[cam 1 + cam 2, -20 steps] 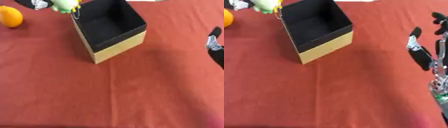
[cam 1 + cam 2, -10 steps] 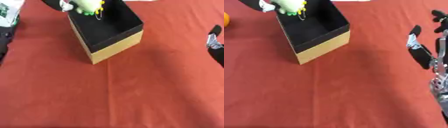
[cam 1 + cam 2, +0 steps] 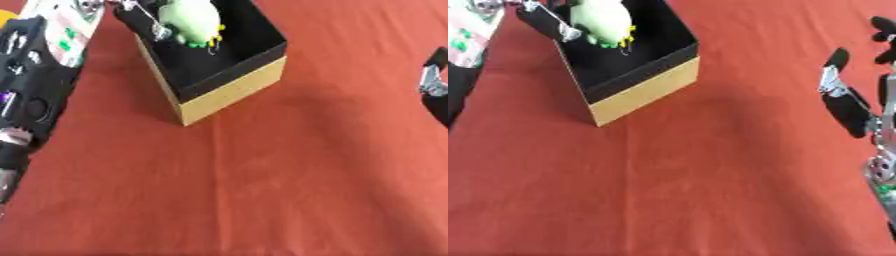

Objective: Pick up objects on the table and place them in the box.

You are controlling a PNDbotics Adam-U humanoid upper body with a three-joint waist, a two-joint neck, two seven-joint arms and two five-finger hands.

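Left eye view: left hand (image 3: 144,20), cropped, holds green toy (image 3: 192,22) over box (image 3: 232,90).

Pale green toy (image 3: 191,21) with yellow bits; box (image 3: 232,92) tan outside, black inside; cloth (image 3: 289,185) plain rust-red.

Toy (image 3: 192,21) over box (image 3: 229,90), upper left of centre; right hand (image 3: 852,107) right.

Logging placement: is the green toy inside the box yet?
Not yet: the green toy hangs over the box opening, held by the left hand.
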